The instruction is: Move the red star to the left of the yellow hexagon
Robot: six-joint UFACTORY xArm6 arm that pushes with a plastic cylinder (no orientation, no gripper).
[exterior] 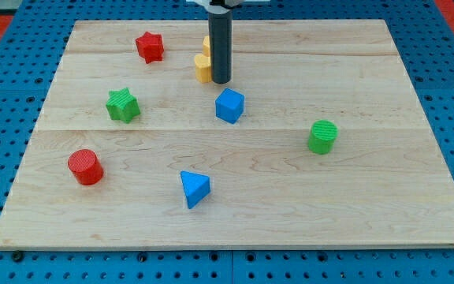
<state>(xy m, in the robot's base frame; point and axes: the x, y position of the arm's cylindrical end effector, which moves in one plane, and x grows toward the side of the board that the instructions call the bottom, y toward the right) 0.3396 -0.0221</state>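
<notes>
The red star [150, 46] lies near the board's top left. Two yellow blocks sit near the top middle, partly hidden by my rod: one [202, 68] shows to the left of the rod, another [207, 43] just above it. I cannot tell which one is the hexagon. My tip [221, 81] rests on the board right beside the lower yellow block, on its right. The red star is well to the left of my tip and of the yellow blocks.
A green star [123, 105] lies at the left. A blue block [229, 105] sits just below my tip. A green cylinder [322, 136] is at the right, a red cylinder [86, 166] at the lower left, a blue wedge [194, 188] near the bottom middle.
</notes>
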